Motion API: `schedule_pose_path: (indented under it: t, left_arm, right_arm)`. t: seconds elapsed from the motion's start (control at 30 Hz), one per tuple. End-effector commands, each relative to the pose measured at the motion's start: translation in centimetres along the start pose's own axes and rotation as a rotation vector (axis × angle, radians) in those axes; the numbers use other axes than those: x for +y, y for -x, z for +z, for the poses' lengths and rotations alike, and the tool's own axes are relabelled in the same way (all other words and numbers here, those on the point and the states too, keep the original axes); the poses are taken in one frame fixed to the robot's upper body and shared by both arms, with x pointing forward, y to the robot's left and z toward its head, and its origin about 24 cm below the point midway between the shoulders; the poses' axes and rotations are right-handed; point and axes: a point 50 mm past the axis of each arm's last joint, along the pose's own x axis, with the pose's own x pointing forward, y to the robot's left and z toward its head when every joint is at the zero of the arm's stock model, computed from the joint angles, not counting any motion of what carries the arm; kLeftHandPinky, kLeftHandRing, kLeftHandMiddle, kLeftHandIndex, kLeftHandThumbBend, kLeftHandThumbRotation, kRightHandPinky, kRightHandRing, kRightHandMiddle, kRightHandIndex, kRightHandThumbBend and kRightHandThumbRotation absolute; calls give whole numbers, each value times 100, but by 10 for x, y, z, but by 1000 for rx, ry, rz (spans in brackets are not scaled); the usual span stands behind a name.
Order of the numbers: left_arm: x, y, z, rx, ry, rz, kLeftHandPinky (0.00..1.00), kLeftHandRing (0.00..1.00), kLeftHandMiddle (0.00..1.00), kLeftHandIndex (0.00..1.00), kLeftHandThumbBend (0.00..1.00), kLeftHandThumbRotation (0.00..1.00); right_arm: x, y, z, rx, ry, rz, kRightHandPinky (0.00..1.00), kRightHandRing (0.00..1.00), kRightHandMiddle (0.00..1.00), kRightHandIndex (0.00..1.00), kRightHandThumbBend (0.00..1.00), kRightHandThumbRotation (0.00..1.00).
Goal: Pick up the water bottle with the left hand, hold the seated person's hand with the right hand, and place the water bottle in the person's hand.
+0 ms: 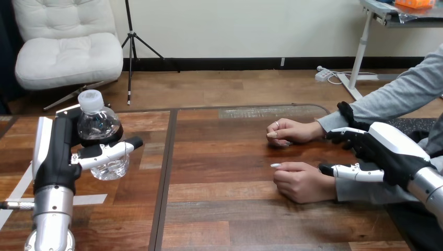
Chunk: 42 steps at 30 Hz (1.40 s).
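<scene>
Nothing legible was in view: no text, label, number or sign could be read on the water bottle (98,125) or on the wooden table (235,209).

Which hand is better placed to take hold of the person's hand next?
Right. The right hand sits by the wrist of the person's nearer hand; the left hand is across the table, fingers curled round the water bottle.

water bottle (97,125): clear, white cap, upright, perhaps lifted | person's hands (300,182): curled, on table (224,209)
</scene>
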Motion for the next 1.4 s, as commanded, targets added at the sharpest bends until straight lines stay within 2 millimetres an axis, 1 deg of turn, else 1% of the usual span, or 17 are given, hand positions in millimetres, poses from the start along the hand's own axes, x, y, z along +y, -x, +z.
schedule_pose_path:
  t: [0.0, 0.13, 0.27, 0.37, 0.47, 0.57, 0.67, 0.77, 0.87, 1.03, 1.27, 1.37]
  left_arm:
    - [5, -14, 25, -105, 24, 47, 30, 35, 40, 40, 86, 0]
    - [6, -13, 24, -97, 28, 49, 30, 34, 40, 40, 86, 0]
    - [6, -13, 25, -96, 16, 51, 30, 34, 40, 41, 86, 0]
    - [6, -13, 24, -92, 19, 50, 30, 34, 40, 41, 86, 0]
    - [6, -13, 23, -93, 16, 50, 30, 35, 40, 41, 85, 0]
    - [6, -13, 23, -94, 19, 51, 31, 35, 40, 41, 85, 0]
    - [6, -13, 23, -94, 20, 52, 31, 35, 40, 41, 85, 0]
    - [6, -13, 23, -95, 17, 52, 31, 35, 40, 41, 85, 0]
    - [6, -13, 23, -93, 21, 52, 31, 35, 40, 41, 85, 0]
    - [6, -12, 23, -95, 27, 51, 31, 35, 40, 41, 85, 0]
    - [6, -13, 23, -90, 25, 52, 31, 35, 40, 41, 85, 0]
    - [6, -12, 23, -88, 26, 53, 31, 35, 40, 41, 85, 0]
  right_arm:
    - [-40, -12, 11, -40, 62, -79, 67, 79, 83, 83, 73, 73]
    - [-41, -11, 11, -49, 62, -72, 68, 80, 83, 83, 69, 67]
    - [-41, -11, 10, -41, 69, -51, 68, 80, 83, 83, 70, 67]
    - [-40, -10, 9, -39, 73, -46, 69, 80, 82, 83, 69, 63]
    - [-41, -10, 9, -31, 73, -32, 69, 80, 82, 83, 70, 62]
    - [-41, -10, 8, -27, 71, -19, 70, 81, 83, 83, 74, 63]
    - [-40, -10, 8, -26, 73, -16, 71, 81, 83, 83, 76, 62]
    - [-39, -10, 6, -14, 63, -10, 72, 82, 83, 83, 81, 59]
    - [-39, -11, 6, -7, 62, -1, 73, 82, 84, 83, 86, 59]
    - [-38, -11, 5, 2, 55, -1, 80, 84, 85, 84, 96, 56]
    - [-39, -13, 6, 7, 81, 3, 85, 85, 86, 85, 99, 56]
    - [-39, -14, 7, 11, 88, 4, 86, 85, 86, 85, 100, 53]
